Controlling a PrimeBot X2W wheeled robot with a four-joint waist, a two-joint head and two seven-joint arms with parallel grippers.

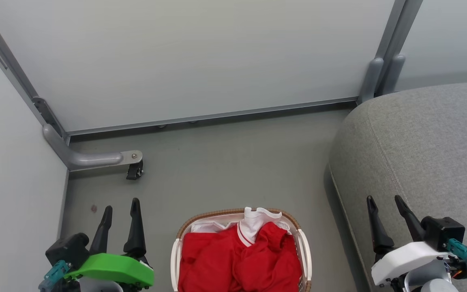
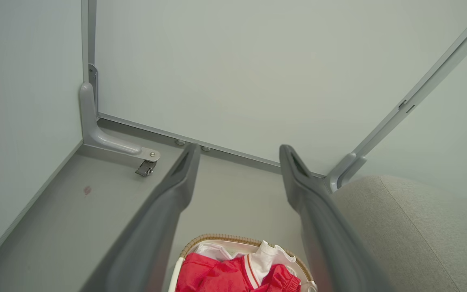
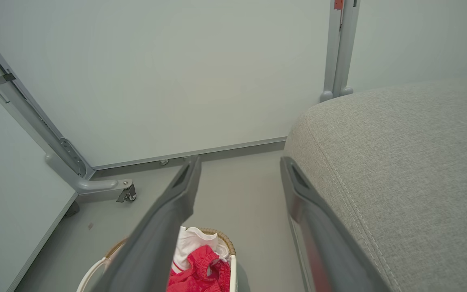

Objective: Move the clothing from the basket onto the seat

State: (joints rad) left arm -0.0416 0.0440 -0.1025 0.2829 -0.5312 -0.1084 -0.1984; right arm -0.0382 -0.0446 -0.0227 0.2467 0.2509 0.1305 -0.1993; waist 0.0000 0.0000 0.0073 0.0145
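The clothing (image 1: 237, 259) lies heaped in the basket (image 1: 174, 255), which stands on the floor (image 1: 225, 162) straight ahead of me, low in my head view. The heap is bright red, soft and rumpled. At its far end a white collar part with a thin red-and-white stripe stands up above the brown woven rim (image 1: 217, 213). The heap fills the basket almost from one white wall to the other, and a little more white cloth (image 1: 205, 226) shows just inside the far left of the rim.

The seat (image 1: 432, 154) is on my right, a big grey woven cushion with a rounded corner and a stitched seam running along its edge. A strip of bare floor lies between its side and the basket, so the two are near but apart.

My left claw (image 1: 121, 204) hangs to the left of the basket with its fingers spread and nothing between them. My right claw (image 1: 383, 197) shows against the seat's near edge, its fingers likewise apart and empty.

Pale wall panels (image 1: 185, 56) close the far side and the left. A grey bracket with a small black caster (image 1: 134, 170) juts from the left corner, well apart from the basket. Bare floor runs from the basket to the far wall.
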